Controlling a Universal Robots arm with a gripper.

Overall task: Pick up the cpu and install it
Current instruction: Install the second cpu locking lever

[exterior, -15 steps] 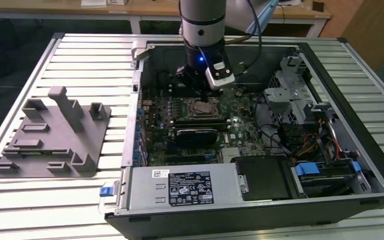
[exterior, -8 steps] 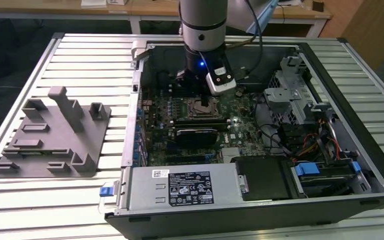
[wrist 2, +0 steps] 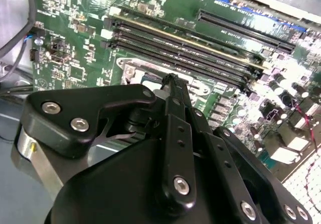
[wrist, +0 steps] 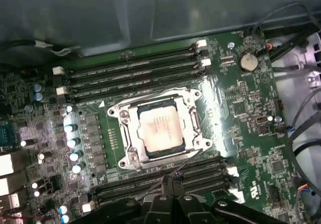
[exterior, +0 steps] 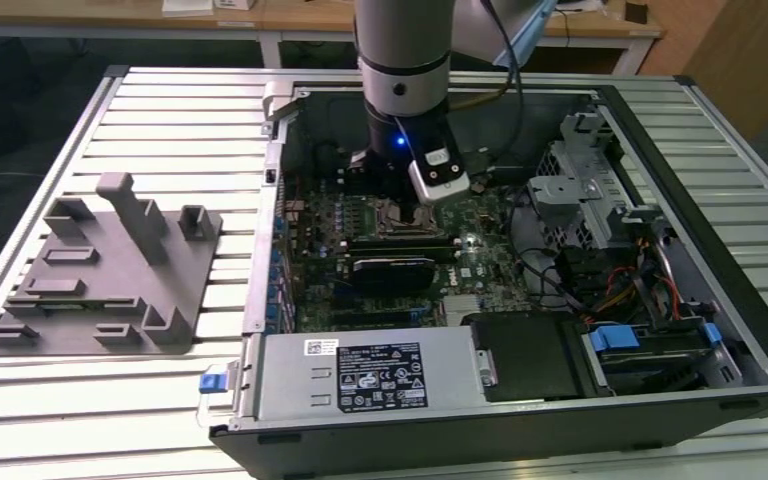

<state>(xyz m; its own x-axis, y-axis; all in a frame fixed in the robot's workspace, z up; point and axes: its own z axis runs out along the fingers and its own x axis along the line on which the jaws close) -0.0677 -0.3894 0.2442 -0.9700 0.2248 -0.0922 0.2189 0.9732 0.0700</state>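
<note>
The cpu [wrist: 159, 129] lies flat inside the metal-framed socket [wrist: 131, 142] on the green motherboard [wrist: 241, 113], its silver top facing up. In the first wrist view my gripper [wrist: 170, 177] hovers just off the socket's edge, over the black memory slots, with its black fingers pressed together and nothing between them. The second wrist view shows the gripper [wrist 2: 169, 79] from behind, its tip pointing down at the socket frame [wrist 2: 131, 69]. In the exterior view the gripper [exterior: 387, 200] hangs inside the open computer case above the socket [exterior: 391, 222].
A grey plastic fixture [exterior: 104, 270] with upright posts stands on the slatted table at the exterior view's left. Inside the case are a power supply [exterior: 364, 372], a metal drive cage [exterior: 584, 190] and loose cables [exterior: 584, 280]. The case walls [exterior: 275, 200] close in around the board.
</note>
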